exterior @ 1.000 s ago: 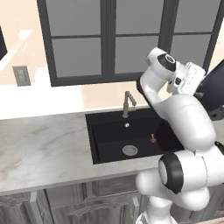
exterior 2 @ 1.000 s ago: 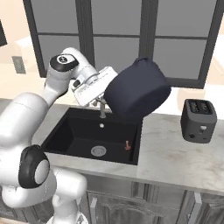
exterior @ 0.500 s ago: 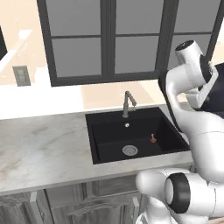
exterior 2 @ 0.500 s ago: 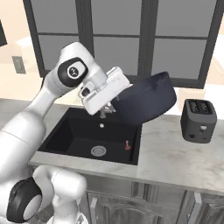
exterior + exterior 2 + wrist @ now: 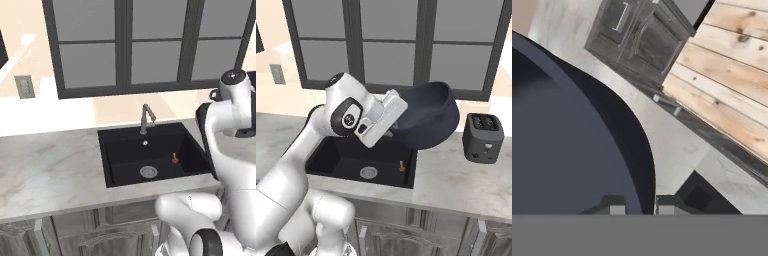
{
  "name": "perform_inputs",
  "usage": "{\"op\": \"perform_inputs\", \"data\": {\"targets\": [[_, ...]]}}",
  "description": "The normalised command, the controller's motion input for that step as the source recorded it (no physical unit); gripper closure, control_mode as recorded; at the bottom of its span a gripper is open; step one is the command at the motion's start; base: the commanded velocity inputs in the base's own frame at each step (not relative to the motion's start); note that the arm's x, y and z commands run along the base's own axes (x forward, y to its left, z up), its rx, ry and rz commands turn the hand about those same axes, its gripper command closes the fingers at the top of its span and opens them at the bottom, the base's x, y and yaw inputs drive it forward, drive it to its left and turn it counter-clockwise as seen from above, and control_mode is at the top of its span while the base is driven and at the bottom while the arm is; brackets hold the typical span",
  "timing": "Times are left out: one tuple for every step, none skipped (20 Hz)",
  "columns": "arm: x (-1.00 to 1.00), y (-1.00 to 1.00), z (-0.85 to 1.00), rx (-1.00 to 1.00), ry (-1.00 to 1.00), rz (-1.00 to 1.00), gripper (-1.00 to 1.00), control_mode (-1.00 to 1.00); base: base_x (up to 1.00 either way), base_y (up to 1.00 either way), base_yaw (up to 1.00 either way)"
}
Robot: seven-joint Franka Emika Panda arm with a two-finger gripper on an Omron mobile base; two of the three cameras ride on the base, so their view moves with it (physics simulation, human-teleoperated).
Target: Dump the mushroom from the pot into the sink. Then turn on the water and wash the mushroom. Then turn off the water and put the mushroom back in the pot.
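Note:
My gripper (image 5: 397, 118) is shut on the rim of the dark navy pot (image 5: 431, 122), held tilted in the air above the sink's right edge and the counter beside it. In the hand view the pot (image 5: 567, 150) covers the left side, and its rim passes between my two fingertips (image 5: 615, 208). The small reddish-brown mushroom (image 5: 402, 165) lies on the floor of the black sink (image 5: 336, 159), right of the round drain (image 5: 368, 173). From the left base view the mushroom (image 5: 175, 158) sits at the right of the sink (image 5: 117, 160), in front of the grey faucet (image 5: 146, 118).
A black toaster (image 5: 483, 136) stands on the marble counter (image 5: 456, 185) to the right of the pot. Dark-framed windows run behind the sink. Grey cabinet fronts (image 5: 637, 35) and a wooden floor (image 5: 732, 75) lie below the counter edge.
The arm has swung the pot from over the sink towards the right and turned it from mouth-down towards upright. The mushroom has stayed where it lay in the sink.

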Motion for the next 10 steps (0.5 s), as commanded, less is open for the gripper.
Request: {"op": "perform_inputs", "data": {"targets": [[0.09,-0.19,-0.21,0.02,-0.11,0.14,1.0,-1.0,0.0,0.0,0.0],[0.13,-0.18,-0.23,0.03,-0.1,0.15,1.0,-1.0,0.0,0.0,0.0],[0.18,-0.17,-0.23,0.03,-0.09,0.16,1.0,-1.0,0.0,0.0,0.0],[0.19,-0.16,-0.21,0.03,-0.07,0.15,1.0,-1.0,0.0,0.0,0.0],[0.2,-0.16,-0.2,0.04,-0.05,0.15,1.0,-1.0,0.0,0.0,0.0],[0.21,-0.13,-0.18,0.04,0.0,0.13,1.0,-1.0,0.0,0.0,0.0],[0.17,-0.11,-0.14,0.04,0.0,0.11,1.0,-1.0,0.0,0.0,0.0],[0.14,-0.13,-0.14,0.05,0.0,0.09,1.0,-1.0,0.0,0.0,0.0],[0.11,-0.15,-0.12,0.05,0.04,0.07,1.0,-1.0,0.0,0.0,0.0],[0.11,-0.18,-0.12,0.06,0.08,0.06,1.0,-1.0,0.0,0.0,0.0]]}}
